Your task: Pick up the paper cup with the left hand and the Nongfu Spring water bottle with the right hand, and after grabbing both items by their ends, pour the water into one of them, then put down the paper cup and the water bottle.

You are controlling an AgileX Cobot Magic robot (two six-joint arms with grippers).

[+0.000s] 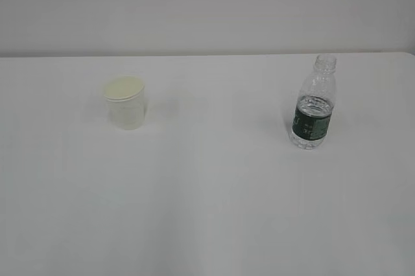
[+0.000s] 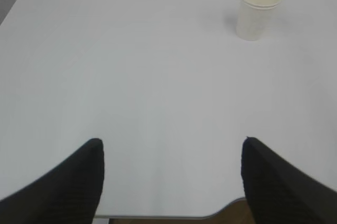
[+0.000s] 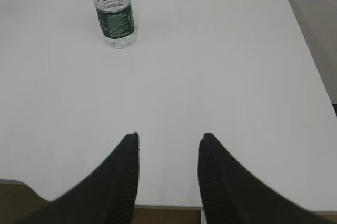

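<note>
Both grippers stand open and empty: left gripper (image 2: 171, 179) has the upright paper cup (image 2: 258, 11) ahead-right; right gripper (image 3: 168, 174) has the bottle (image 3: 114, 13) ahead-left.

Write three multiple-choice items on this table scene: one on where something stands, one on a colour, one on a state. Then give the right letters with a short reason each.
1. In the exterior view, where does the paper cup stand relative to the Nongfu Spring water bottle?
A. To its left, well apart
B. Touching its right side
C. Stacked on top of it

2. What colour is the bottle's label band?
A. Bright yellow
B. Dark green
C. Pale blue

3. What is the state of the left hand?
A. Shut on the cup
B. Shut on the bottle
C. Open, holding nothing

Answers:
1. A: the cup stands on the left of the table, the bottle on the right, with bare surface between.
2. B: the band around the bottle's lower body is dark green in the exterior and right wrist views.
3. C: the left wrist view shows its fingers spread wide, the cup far ahead.
</note>
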